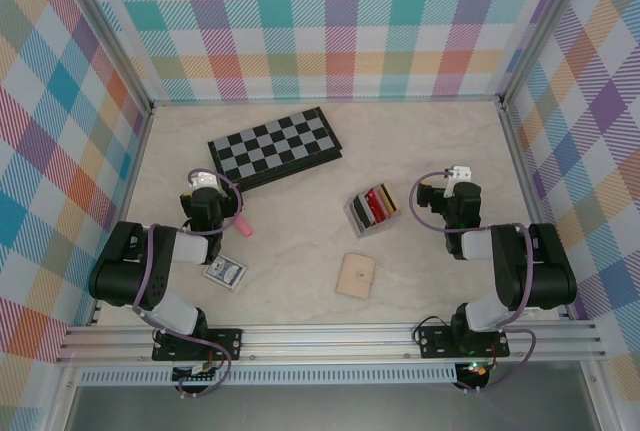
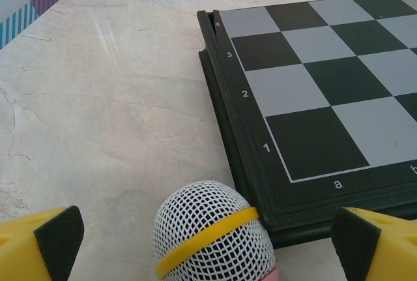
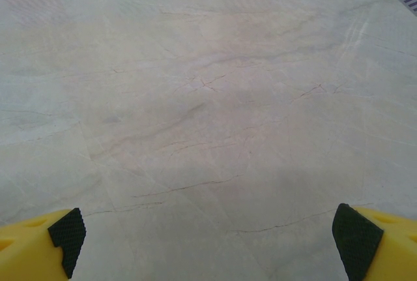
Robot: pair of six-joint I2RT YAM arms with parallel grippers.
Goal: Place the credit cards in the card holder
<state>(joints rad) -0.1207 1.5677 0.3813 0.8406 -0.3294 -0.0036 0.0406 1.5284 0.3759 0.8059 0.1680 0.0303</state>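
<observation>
Looking from above, the card holder point(image 1: 357, 226) stands near the middle of the worktop point(image 1: 300, 251), between the two arms; every one of the credit cards point(image 1: 376, 205) that I can see is upright in its slots. I make out a black, a red and a gold-orange edge; a blue one I cannot tell. So I judge the task to be done or nearly done (a card hidden below an arm is possible).

The relation that matters is this: the holder lies to the left of the right gripper point(image 3: 212, 238) and slightly nearer to the bases, while that gripper points away from the bases, at pale veined worktop; any coming move would need a turn to the left. The right arm is clearly nearer than the left one. The holder sits slanted to the worktop's edges; its exact long axis is too small to read.

The jaws of the right gripper stand wide apart, holding nothing. The jaws of the left gripper point(image 2: 207, 242) are wide apart too; the mesh head of a microphone point(image 2: 208, 219) lies between them, unclamped, just beside the corner of the chessboard point(image 2: 313, 92).

The holder looks like hard clear-grey plastic, box-shaped; the cards are thin, stiff and glossy. The tan wallet point(image 1: 356, 276) is flat, soft-looking leather; the playing-card pack point(image 1: 225, 272) has a blue pattern.
</observation>
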